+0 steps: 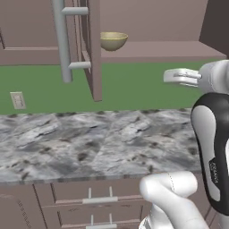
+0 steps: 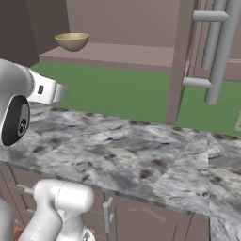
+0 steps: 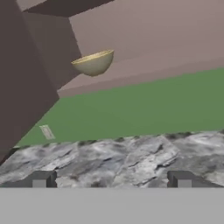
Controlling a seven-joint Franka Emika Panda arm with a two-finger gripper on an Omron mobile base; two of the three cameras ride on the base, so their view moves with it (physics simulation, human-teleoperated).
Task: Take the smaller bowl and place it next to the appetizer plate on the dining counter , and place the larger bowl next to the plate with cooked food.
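Right now my claw [image 3: 111, 179] is spread wide with nothing in it, its two dark tips low in the hand view above a marbled counter [image 3: 127, 159]. Beyond the counter runs a green wall [image 3: 144, 109]. The small bowl [image 3: 93, 62] sits upright on the shelf [image 3: 144, 70] of an open cabinet, upper left of centre.

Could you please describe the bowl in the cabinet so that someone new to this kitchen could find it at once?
Look above the marbled counter and green wall to the open wall cabinet. On its shelf, just past the open door, sits the smaller bowl. It is plain olive-tan with a yellowish inside, and the one thing seen on that shelf.
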